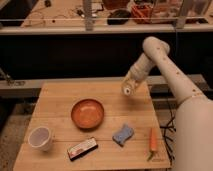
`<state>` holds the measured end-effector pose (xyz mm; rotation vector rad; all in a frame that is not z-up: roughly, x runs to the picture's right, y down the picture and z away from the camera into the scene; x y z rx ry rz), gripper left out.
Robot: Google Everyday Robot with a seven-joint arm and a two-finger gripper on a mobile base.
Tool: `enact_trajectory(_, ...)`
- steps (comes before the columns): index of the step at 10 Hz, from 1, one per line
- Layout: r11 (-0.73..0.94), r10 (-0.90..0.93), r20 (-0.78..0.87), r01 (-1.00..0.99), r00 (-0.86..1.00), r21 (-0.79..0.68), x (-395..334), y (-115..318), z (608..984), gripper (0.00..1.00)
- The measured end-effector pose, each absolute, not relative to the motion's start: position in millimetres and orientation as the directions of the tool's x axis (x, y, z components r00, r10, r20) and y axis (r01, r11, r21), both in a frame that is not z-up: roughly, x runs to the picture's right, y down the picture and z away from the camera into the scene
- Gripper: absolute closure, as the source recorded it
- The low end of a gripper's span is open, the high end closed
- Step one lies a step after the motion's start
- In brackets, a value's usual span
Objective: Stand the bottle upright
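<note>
My gripper (128, 88) hangs above the back right part of the wooden table (55, 100), on the end of the white arm that comes in from the right. It is shut on the small white bottle (128, 90). The bottle's round white end points down and to the left, tilted, well above the table top. The rest of the bottle is hidden inside the gripper.
An orange bowl (87, 113) sits mid-table, with a white cup (40, 137) at front left. A flat black-and-red case (82, 148) lies at the front, a blue sponge (123, 134) to its right, and a carrot (153, 140) near the right edge. A dark shelf runs behind the table.
</note>
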<state>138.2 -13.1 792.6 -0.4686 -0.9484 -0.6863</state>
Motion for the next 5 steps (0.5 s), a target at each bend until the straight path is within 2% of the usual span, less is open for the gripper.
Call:
enact_trajectory(3, 0.836, -0.018, 0.897, 0.498, 0.442, -0.229, 141, -10, 786, 0.98)
enact_trajectory(5, 0.864, 0.169, 0.883, 0.366, 0.437, -0.346, 146, -7, 778, 0.98)
